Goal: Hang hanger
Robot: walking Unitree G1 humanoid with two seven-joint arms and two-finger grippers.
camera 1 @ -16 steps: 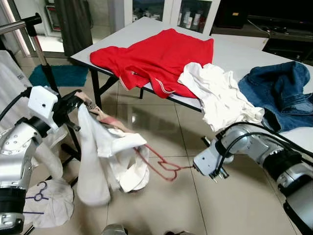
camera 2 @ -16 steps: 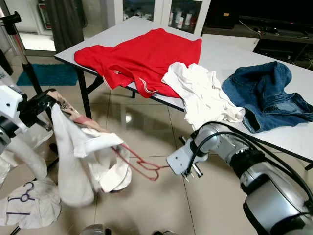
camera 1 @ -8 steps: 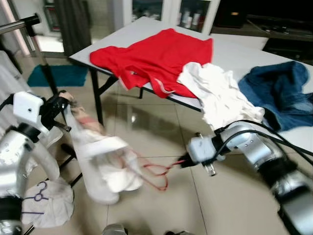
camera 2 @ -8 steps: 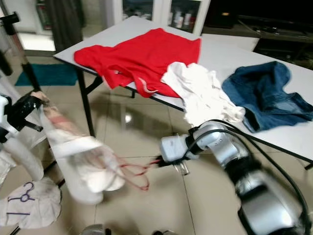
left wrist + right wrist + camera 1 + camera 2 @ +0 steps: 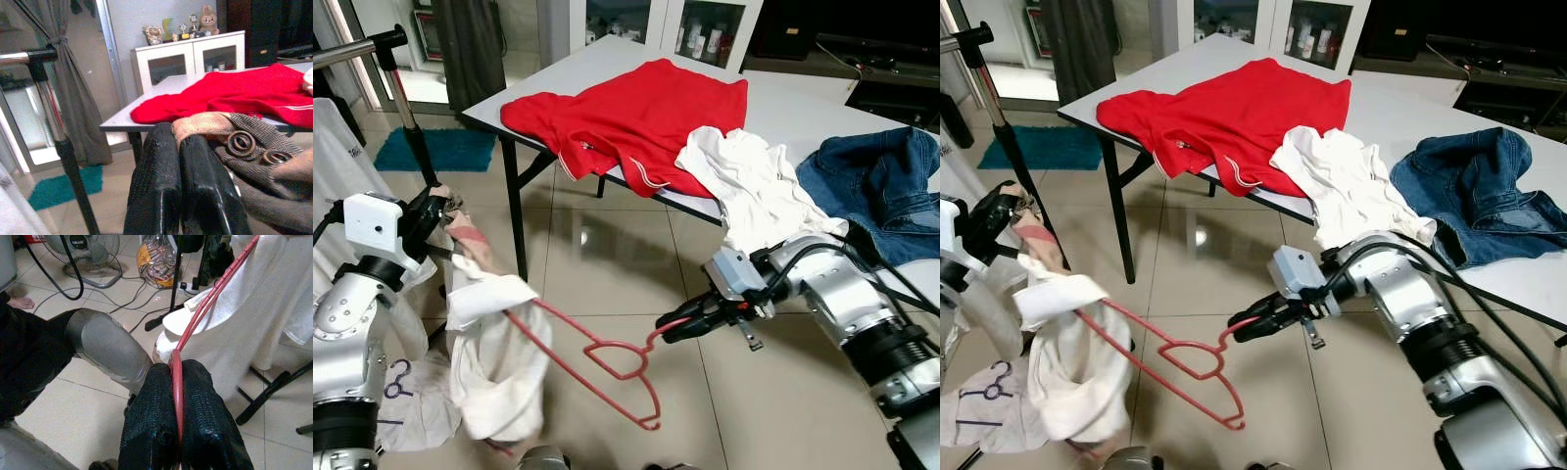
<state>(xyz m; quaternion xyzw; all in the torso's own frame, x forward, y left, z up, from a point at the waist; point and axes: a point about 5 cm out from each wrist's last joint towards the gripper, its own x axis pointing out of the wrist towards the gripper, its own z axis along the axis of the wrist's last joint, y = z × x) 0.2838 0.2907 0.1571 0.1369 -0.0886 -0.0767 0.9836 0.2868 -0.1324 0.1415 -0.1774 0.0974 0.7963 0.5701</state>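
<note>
Red wire hanger (image 5: 607, 357) hangs low over the beige tiled floor (image 5: 607, 264) between the two arms, its long axis slanting from the white garment (image 5: 494, 362) on the robot's left down to its lower tip, with the hook end pointing toward the right gripper (image 5: 668, 326). That gripper's black fingers (image 5: 156, 431) are pressed together on the hook wire, and the silver right arm (image 5: 832, 304) reaches in from the right, bent at the elbow with the forearm angled down and leftward. The left gripper (image 5: 438, 204), held higher beside a black-and-chrome clothes rack pole (image 5: 406, 117), pinches a tan and herringbone fabric fold (image 5: 230, 132) between closed fingers, with the white garment draping below it. Farther back stands a white table (image 5: 607, 59) carrying a red shirt (image 5: 636, 113), a crumpled white cloth (image 5: 754, 186) and blue jeans (image 5: 881, 186).
</note>
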